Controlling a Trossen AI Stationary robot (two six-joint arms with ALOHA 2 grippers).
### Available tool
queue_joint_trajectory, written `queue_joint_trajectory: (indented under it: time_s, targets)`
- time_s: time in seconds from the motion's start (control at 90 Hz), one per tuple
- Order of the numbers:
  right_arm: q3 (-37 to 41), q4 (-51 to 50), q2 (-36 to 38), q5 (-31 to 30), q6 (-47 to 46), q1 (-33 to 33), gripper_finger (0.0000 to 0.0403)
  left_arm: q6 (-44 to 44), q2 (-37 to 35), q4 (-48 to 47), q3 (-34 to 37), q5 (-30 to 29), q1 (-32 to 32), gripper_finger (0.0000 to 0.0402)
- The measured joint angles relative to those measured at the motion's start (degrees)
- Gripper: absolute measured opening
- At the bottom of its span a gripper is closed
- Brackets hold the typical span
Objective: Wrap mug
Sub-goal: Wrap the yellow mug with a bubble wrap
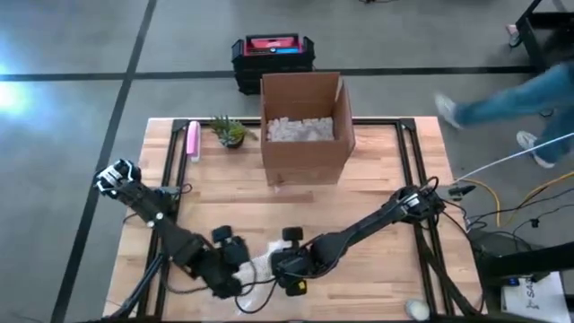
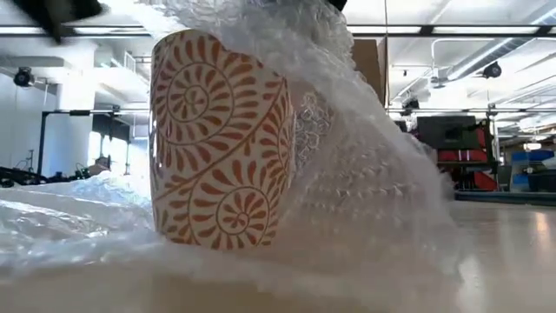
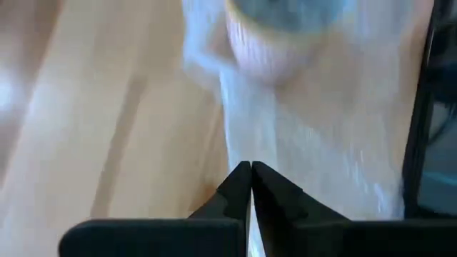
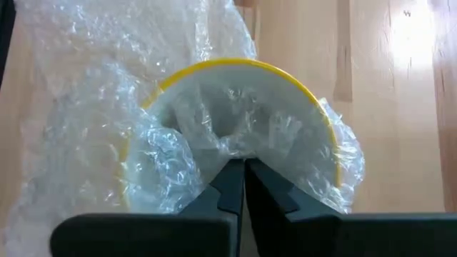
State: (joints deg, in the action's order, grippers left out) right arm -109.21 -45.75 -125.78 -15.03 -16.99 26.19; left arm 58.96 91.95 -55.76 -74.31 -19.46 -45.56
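- Wrapping is part-way done, by my judgement: the mug (image 2: 221, 143), cream with an orange spiral-and-leaf pattern, stands upright on the wooden surface (image 1: 377, 193) with bubble wrap (image 2: 365, 174) draped over its top and down one side, while the patterned side facing the low view is bare.
- The right gripper (image 4: 243, 168) sits directly over the mug's yellow rim – its fingers (image 4: 227, 187) are pressed together on a fold of wrap pushed down into the mouth of the mug.
- The left gripper (image 3: 250, 171) is just beside the mug, raised well above the sheet at about the height of the mug's top; its fingers (image 3: 235, 185) are closed tip to tip, and a strip of wrap runs straight ahead from them toward the mug, but they are clear of it and hold nothing.
- Risk, as I judge it: the mug stands on loose plastic, so a sideways pull on the wrap could drag or tip it – the right fingers hold only wrap, not the cup.
- A thin pinch may slip free, letting the draped sheet spring back off the rim.
- Both grippers work close together; a crossing move could knock one against the other.
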Motion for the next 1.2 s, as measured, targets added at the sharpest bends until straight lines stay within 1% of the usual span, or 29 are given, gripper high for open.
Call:
queue_joint_trajectory:
  time_s: [0.067, 0.133, 0.267, 0.4, 0.478, 0.544, 0.622, 0.7, 0.744, 0.789, 0.856, 0.933, 0.989, 1.022, 1.067, 1.156, 1.2]
  targets:
    - [0.02, 0.1, 0.0, -0.02, 0.02, -0.04, 0.0, 4.51, -0.12, -0.74, 1.36, 0.74, -2.55, 0.0018]
    - [0.02, 0.2, 0.0, -0.02, 0.02, -0.04, 0.0, 10.27, -0.16, -0.7, 3.21, 1.26, -4.62, 0.0041]
    - [0.04, 0.45, 0.0, 0.0, 0.1, -0.04, 0.0, 19.36, -0.16, 1.71, 8.26, 2.88, -7.99, 0.0113]
    - [0.11, 1.24, 0.0, 0.0, 0.17, -0.04, 0.0, 22.37, -0.19, 10.62, 14.4, 5.01, -9.69, 0.0196]
    - [0.11, 1.52, 0.0, -0.02, 0.13, -0.04, 0.0, 24.06, -0.19, 16.82, 18.53, 5.25, -10.01, 0.0237]
    - [0.11, 1.5, 0.0, -0.02, 0.13, -0.04, 0.0, 24.56, -0.19, 23.8, 22.23, 5.32, -10.03, 0.0263]
    - [0.11, 1.54, 0.0, -0.02, 0.13, -0.02, 0.0, 25.92, -0.19, 31.11, 26.46, 5.96, -9.93, 0.0274]
    - [0.11, 1.54, 0.0, -0.02, 0.13, -0.04, 0.0, 26.26, -0.48, 36.74, 30.11, 6.76, -9.74, 0.0264]
    - [0.13, 1.54, 0.0, -0.02, 0.16, -0.02, 0.0, 26.61, -0.62, 38.52, 31.43, 6.72, -9.74, 0.0247]
    - [0.13, 1.55, 0.0, 0.0, 0.15, -0.03, 0.0, 27.07, -0.62, 38.81, 31.96, 6.65, -9.74, 0.0221]
    - [0.13, 1.58, 0.0, -0.02, 0.1, -0.04, 0.0, 27.3, -1.13, 37.88, 31.96, 6.73, -9.72, 0.0169]
    - [0.13, 1.61, -0.01, -0.02, 0.08, 0.04, 0.0, 27.15, -1.95, 34.7, 30.68, 6.45, -9.68, 0.0095]
    - [0.13, 1.75, 0.0, 0.0, 0.08, 0.05, 0.0, 26.03, -3.36, 31.41, 28.73, 4.72, -9.74, 0.0039]
    - [0.13, 1.81, 0.0, -0.02, 0.08, 0.05, 0.0, 25.14, -4.63, 29.16, 27.41, 3.11, -9.76, 0.0021]
    - [0.13, 1.82, -0.01, -0.01, 0.08, 0.05, 0.0, 23.78, -5.82, 26.81, 25.65, 0.49, -9.79, 0.0013]
    - [0.15, 2.57, 0.0, -0.01, 0.06, 0.03, 0.0, 20.4, -7.7, 22.62, 22.28, -6.61, -9.74, 0.0024]
    - [0.15, 3.37, -0.02, 0.0, 0.06, 0.03, 0.0, 18.09, -8.76, 22.44, 20.69, -10.73, -9.66, 0.0026]
